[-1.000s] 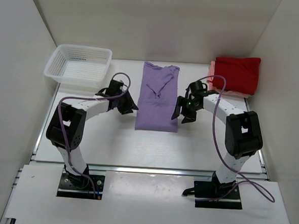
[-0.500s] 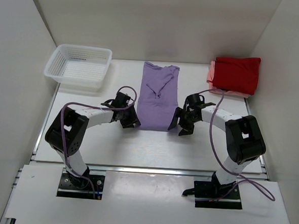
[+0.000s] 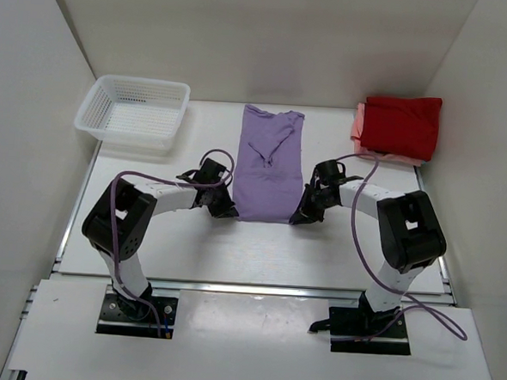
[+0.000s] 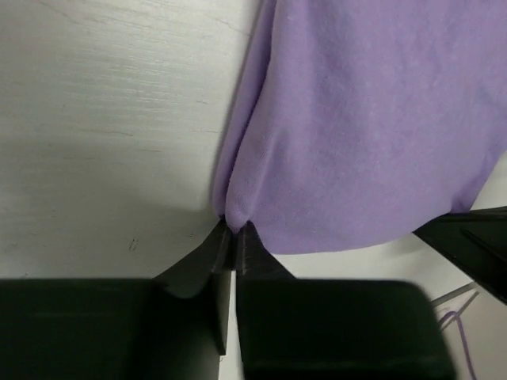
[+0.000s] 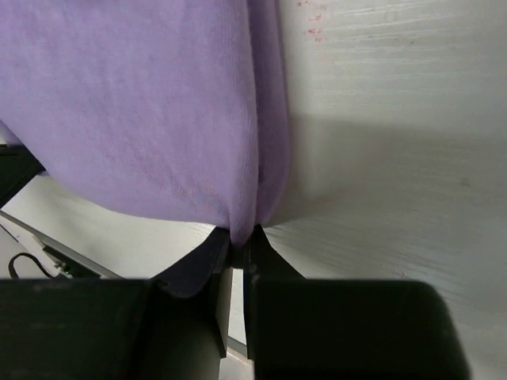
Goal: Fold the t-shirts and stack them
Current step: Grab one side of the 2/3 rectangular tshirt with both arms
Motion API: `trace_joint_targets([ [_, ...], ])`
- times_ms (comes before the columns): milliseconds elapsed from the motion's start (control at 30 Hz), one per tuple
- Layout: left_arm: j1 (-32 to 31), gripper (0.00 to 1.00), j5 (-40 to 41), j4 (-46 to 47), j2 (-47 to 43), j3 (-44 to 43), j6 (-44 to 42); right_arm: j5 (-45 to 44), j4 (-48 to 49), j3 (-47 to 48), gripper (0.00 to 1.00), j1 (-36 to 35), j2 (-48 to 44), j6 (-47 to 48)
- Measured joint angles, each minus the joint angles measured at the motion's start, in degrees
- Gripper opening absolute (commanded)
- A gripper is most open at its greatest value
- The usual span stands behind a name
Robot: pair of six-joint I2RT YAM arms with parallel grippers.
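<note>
As the left claw (image 4: 233,236) and the right claw (image 5: 238,237) were each pinched shut on one near corner of the soft lavender cloth t-shirt (image 3: 268,169), which lay flat on the white table (image 3: 233,249) between and ahead of them, they should, I judged, lift together evenly and carry the hem forward to the collar, keeping it taut.

Lighting: bright, even, from overhead.
Soft shadow on worktop (image 5: 380,174) just beyond the jaws; jaws dark, slightly blurred up close.
</note>
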State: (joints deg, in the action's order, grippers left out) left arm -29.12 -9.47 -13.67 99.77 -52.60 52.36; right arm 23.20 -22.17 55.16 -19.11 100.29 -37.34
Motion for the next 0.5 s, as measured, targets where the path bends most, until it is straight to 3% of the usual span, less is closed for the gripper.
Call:
trace_joint_targets([
  [67,0.0,0.00,-0.2,0.5,-0.2,0.5,0.8,0.0,0.1,-0.1,0.00,-0.1,-0.2,0.3],
  [267,-1.6,0.00,-0.6,2.1,-7.9,9.7,2.2,-0.3,0.3,-8.2,0.00,-3.3,-7.9,2.1],
  [500,-12.6,0.00,-1.0,-3.1,-25.5,21.6,7.4,1.4,-6.1,-21.8,0.00,-6.6,-28.1,2.5],
])
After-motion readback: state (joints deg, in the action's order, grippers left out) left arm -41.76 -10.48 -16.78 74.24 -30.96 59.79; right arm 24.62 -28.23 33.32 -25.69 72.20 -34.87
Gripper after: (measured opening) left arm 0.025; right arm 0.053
